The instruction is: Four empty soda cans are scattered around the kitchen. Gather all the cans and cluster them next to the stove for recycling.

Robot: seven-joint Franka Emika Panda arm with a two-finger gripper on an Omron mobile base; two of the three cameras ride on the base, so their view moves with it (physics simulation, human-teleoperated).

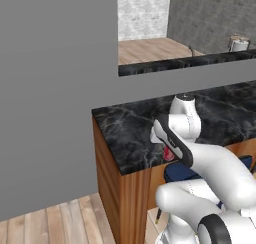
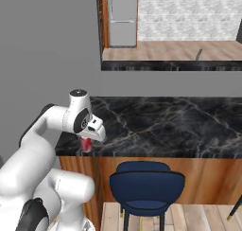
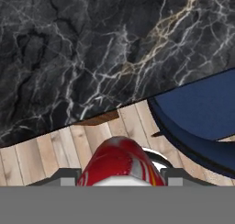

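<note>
Gripper closed tight on a red soda can, can sitting right between the two fingers. Black marbled counter just past the can and below the hand. Blue stool off to one side, wood floor underneath.

even, flat rendered light, moderately bright, with no clear source. the grey gripper housing is shadeless. the black marbled counter shows no glare. soft blur throughout; the red can at 6 o'clock looks smeared. no edge distortion.
</note>
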